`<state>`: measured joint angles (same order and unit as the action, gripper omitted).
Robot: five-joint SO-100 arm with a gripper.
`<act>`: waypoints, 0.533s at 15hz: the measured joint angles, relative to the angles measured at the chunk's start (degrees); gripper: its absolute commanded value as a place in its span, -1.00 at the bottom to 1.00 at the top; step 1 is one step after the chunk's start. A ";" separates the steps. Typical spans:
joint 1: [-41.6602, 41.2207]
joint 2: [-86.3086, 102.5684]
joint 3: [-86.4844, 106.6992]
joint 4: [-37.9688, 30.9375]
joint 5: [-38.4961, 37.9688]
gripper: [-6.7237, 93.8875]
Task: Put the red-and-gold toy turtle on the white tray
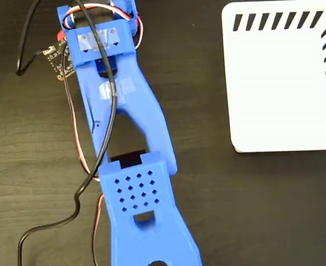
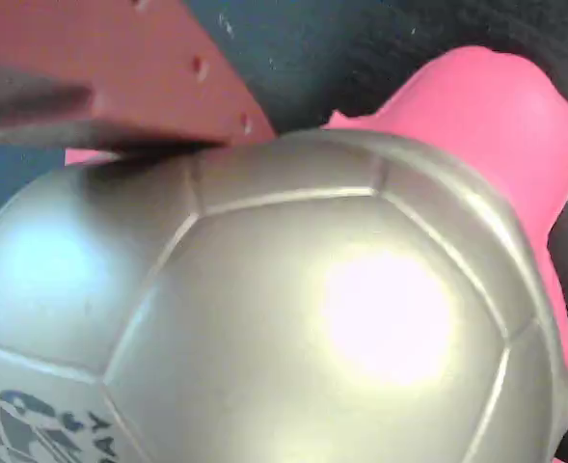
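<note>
The red-and-gold toy turtle (image 2: 293,318) fills the wrist view at very close range. Its shiny domed shell shows panel seams and a dark printed mark at the lower left, and its coral-pink head (image 2: 496,116) sticks out at the upper right. One reddish gripper finger (image 2: 120,87) lies against the shell's upper left edge; the other finger is hidden. The white tray (image 1: 279,83) with black diagonal stripes lies at the upper right of the fixed view. There the blue arm (image 1: 124,138) reaches up past the top edge, so gripper and turtle are out of that view.
A dark wood-grain table (image 1: 251,210) lies under everything. Black and red cables (image 1: 79,194) trail along the arm's left side, and a small circuit board (image 1: 60,58) sits by the arm's wrist at the upper left.
</note>
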<state>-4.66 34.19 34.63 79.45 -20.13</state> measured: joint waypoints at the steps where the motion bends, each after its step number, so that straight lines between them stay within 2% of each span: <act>1: 0.00 0.00 0.00 0.00 0.18 -0.86; 5: 0.44 2.02 1.05 0.35 2.99 -0.86; 8: 0.35 11.07 5.89 1.23 5.63 -0.86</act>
<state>-4.31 45.26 40.52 80.68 -14.50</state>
